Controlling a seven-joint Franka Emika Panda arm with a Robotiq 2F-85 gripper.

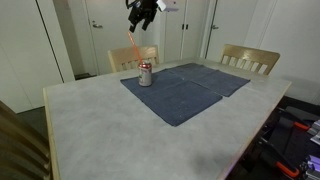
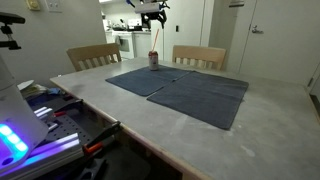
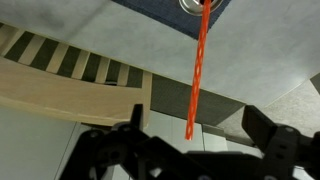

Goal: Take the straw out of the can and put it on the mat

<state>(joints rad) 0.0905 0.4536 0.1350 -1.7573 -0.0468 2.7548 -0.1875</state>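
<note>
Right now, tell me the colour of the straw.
The straw is red-orange; it shows best in the wrist view.

Small silver metal drink can (image 1: 146,73) is set on the large dark blue rectangular cloth mat (image 1: 190,92), at the mat corner nearest a pale wooden slat-backed chair (image 1: 133,57) just behind the can. Mat is laid on the pale grey tabletop (image 1: 90,125). Thin red-orange straw (image 1: 135,50) is seen rising tilted from the can's top. Black gripper (image 1: 143,10) is placed high above the can. A second wooden chair (image 1: 250,60) is set well apart from the can.
</note>
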